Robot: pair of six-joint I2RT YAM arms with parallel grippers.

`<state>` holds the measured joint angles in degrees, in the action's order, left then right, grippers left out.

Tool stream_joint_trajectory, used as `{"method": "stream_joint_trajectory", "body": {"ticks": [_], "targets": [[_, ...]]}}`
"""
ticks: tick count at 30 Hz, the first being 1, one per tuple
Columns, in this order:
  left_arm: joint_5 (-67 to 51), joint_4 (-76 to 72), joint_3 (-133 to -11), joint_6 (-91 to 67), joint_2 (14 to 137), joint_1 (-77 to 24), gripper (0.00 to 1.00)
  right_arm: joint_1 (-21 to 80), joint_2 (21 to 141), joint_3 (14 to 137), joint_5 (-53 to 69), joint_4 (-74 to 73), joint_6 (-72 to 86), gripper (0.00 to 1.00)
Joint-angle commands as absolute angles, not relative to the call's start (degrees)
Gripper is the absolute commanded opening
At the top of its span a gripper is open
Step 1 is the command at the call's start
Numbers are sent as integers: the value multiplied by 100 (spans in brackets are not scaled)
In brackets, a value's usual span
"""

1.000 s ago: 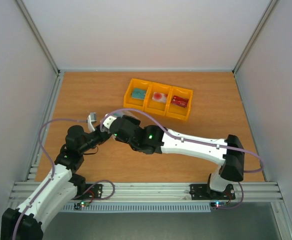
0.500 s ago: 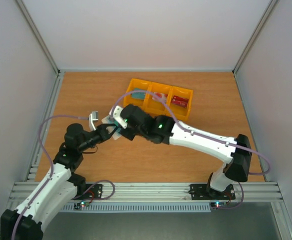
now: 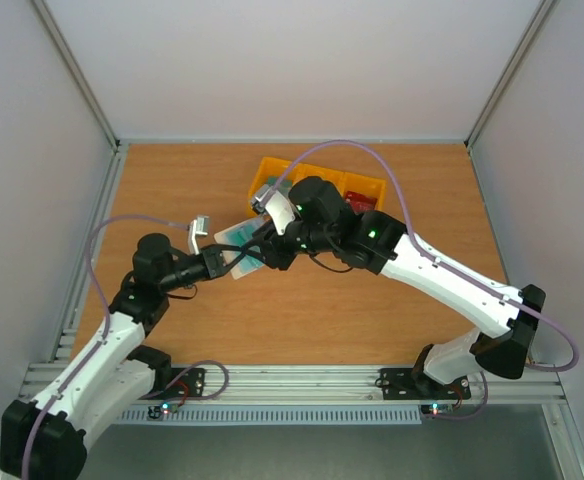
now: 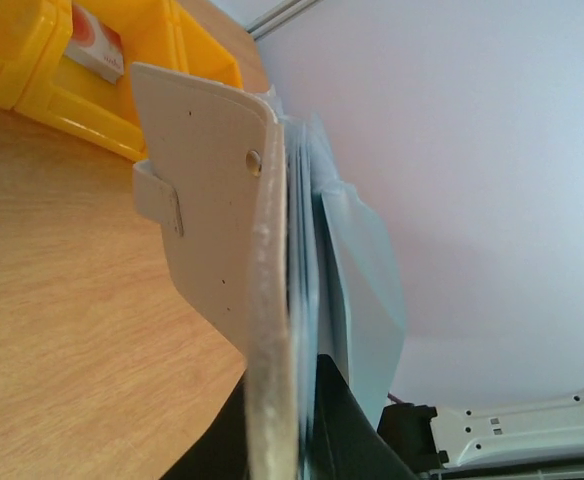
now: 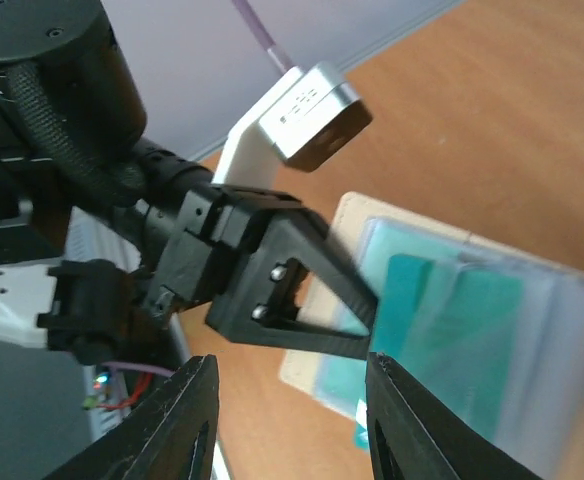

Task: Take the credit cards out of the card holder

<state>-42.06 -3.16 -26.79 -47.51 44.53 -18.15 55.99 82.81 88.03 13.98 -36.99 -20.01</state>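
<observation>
The left gripper (image 5: 364,300) pinches the card holder (image 5: 532,340), just ahead of the right gripper (image 5: 290,372), which is half open and empty.

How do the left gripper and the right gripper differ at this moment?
The left gripper is shut on the card holder at its edge; the right gripper is open and holds nothing. The left gripper comes in from the left; the right gripper comes from the right, facing the holder's translucent pocket side. Both are black and meet at the holder.
</observation>
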Motion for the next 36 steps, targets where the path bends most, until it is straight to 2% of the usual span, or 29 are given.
{"method": "stream_joint_trajectory", "body": {"ticks": [1,5,8,11,16,22,25,30,34,36], "targets": [[-4263,-1214,-2492,-5229,4389,-1864,0,5657,8201,8530,1822,-3372,-1186,43],[-4186,-1468,-2391,-5429,4334,-1863,0,5968,8304,8549,738,-3844,-1842,44],[-4062,-1701,-2295,-5724,4320,-1863,0,6113,8252,8517,728,-3641,-1967,44],[-3805,-1932,-2183,-5944,4254,-1867,0,5997,7885,7930,913,-2853,-1066,43],[-3319,-2375,-2118,-6183,4194,-1847,0,5646,7245,6287,972,-357,926,42],[-2846,-2675,-2394,-6568,4195,-1759,0,5605,7426,5764,700,1193,2026,32],[-2845,-2829,-2468,-6718,4144,-1734,0,5605,7479,5626,572,1379,2275,27],[-2735,-2790,-2450,-6807,4075,-1694,0,5670,7306,5709,406,958,2015,24],[-2776,-2774,-2524,-6892,4054,-1657,0,5926,7321,6274,139,-161,612,27],[-2777,-2740,-2555,-6954,4051,-1658,0,6202,7314,6510,-307,-448,-616,27]]}}
